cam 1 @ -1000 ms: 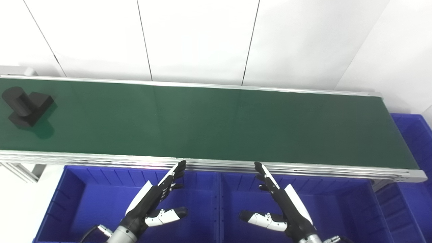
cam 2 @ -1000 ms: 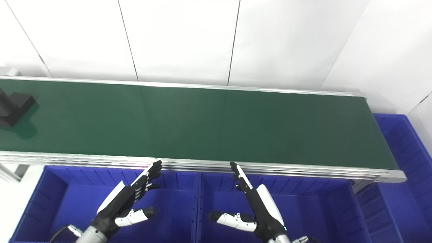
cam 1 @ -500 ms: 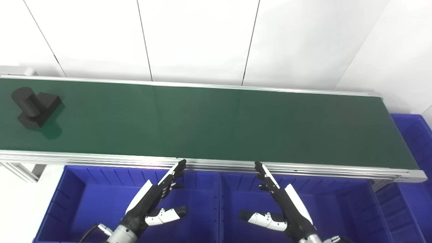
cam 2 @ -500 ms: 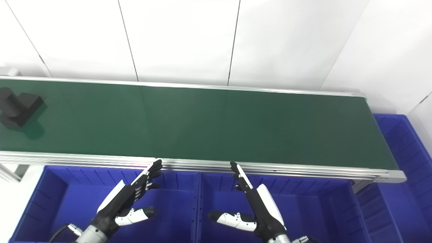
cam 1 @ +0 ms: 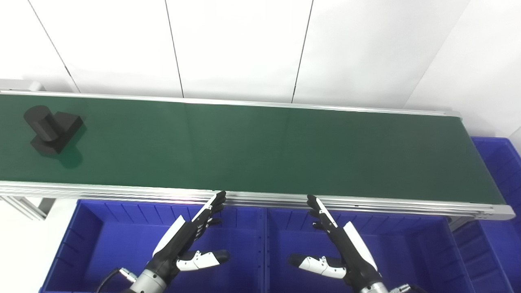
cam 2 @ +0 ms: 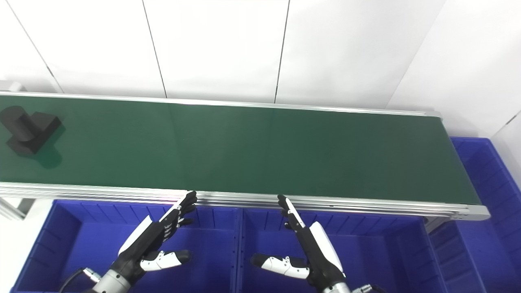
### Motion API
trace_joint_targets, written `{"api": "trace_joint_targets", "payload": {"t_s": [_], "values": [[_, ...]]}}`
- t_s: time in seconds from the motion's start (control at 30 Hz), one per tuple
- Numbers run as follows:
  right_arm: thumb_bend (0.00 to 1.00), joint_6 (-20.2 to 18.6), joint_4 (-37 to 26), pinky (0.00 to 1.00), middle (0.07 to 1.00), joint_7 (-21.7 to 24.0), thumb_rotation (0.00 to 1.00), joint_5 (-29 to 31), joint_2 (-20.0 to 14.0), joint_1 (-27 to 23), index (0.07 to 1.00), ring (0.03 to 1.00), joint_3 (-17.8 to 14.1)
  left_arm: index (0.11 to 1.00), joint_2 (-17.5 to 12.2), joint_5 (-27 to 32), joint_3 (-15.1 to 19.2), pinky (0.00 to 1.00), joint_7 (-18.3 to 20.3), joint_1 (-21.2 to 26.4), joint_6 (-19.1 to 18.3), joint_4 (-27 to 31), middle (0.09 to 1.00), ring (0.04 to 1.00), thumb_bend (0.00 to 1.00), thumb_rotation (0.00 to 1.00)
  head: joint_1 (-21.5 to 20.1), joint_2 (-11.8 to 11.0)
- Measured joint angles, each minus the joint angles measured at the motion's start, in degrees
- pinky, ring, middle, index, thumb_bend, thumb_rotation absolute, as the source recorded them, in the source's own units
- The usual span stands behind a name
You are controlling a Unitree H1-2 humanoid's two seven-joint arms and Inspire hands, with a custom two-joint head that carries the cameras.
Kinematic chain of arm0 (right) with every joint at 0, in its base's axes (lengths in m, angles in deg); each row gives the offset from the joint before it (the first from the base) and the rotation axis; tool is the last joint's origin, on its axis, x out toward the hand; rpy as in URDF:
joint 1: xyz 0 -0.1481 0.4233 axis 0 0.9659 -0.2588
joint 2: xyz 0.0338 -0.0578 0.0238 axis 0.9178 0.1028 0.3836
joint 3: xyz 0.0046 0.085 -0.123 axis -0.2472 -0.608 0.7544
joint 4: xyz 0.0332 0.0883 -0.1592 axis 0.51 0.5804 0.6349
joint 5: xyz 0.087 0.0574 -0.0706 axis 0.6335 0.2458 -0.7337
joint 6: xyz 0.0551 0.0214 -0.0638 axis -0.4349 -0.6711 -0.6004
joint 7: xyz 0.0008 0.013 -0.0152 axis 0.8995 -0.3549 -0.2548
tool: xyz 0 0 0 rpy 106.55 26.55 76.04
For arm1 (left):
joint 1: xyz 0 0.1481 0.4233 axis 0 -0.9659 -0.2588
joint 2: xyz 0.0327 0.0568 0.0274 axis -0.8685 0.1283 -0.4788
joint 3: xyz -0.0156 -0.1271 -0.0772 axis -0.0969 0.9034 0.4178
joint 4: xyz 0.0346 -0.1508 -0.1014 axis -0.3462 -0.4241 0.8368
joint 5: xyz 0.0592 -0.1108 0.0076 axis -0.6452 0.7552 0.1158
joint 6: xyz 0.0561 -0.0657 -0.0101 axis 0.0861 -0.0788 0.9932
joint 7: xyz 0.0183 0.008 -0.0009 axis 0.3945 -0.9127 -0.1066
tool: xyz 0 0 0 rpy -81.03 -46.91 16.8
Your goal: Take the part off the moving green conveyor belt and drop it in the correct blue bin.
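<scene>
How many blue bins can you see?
3. One bin sits under the left hand, one bin under the right hand, and a third bin peeks out past the belt's right end. More may be hidden outside the picture.

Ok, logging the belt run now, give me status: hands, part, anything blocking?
Left hand open, right hand open, both over the blue bins. Black part at far left of the green belt, untouched. Nothing between.

Two side-by-side head cameras look down, sharing the conveyor belt [cam 1: 260, 146]
</scene>
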Motion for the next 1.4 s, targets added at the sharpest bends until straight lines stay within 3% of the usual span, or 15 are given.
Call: {"api": "trace_joint_targets", "payload": {"t_s": [0.8, 0.9, 0.93, 1.03, 1.07, 1.4], "values": [[0.89, 0.0, 0.0, 0.86, 0.975, 0.0, 0.59, 1.0, -0.1, -0.2, 1.000, 0.946, 0.0, 1.000, 0.0, 0.5, -0.2, 0.91, 0.0, 0.1, 0.0, -0.1, 1.000, 0.977, 0.85, 0.63, 0.2, -0.1], [0.89, 0.0, 0.3, 0.87, 0.977, 0.0, 0.59, 1.0, -0.3, -0.2, 1.000, 0.947, 0.0, 0.996, 0.0, 0.5, -0.2, 0.90, 0.0, 0.1, 0.0, -0.3, 1.000, 0.977, 0.85, 0.62, 1.8, -0.4], [0.89, 0.0, 0.4, 0.86, 0.976, 0.0, 0.59, 1.1, -0.3, -0.3, 1.000, 0.944, -0.1, 0.994, 0.1, 0.5, -0.3, 0.91, 0.0, 0.1, 0.0, -0.5, 1.000, 0.978, 0.85, 0.62, 5.8, -1.1], [0.87, 0.4, 0.4, 0.87, 0.980, 0.0, 0.58, 1.7, -0.8, -0.1, 1.000, 0.948, -0.7, 0.985, 0.5, 0.3, -0.8, 0.89, 0.0, 0.1, 0.0, -1.0, 1.000, 0.975, 0.86, 0.60, 9.4, -2.2], [0.86, 1.1, 0.5, 0.88, 0.979, 0.0, 0.57, 2.0, -1.2, 0.0, 1.000, 0.951, -1.0, 0.983, 0.8, -0.1, -1.1, 0.89, 0.0, 0.1, 0.0, -1.0, 1.000, 0.974, 0.87, 0.60, 13.1, -3.5], [0.83, 4.1, 2.0, 0.92, 0.980, 0.4, 0.50, 5.9, -2.9, 0.3, 1.000, 0.969, -2.6, 0.971, 4.2, -2.3, -2.4, 0.94, -1.6, 0.7, 1.1, -4.3, 1.000, 0.990, 0.87, 0.55, 14.9, -6.0]]}}
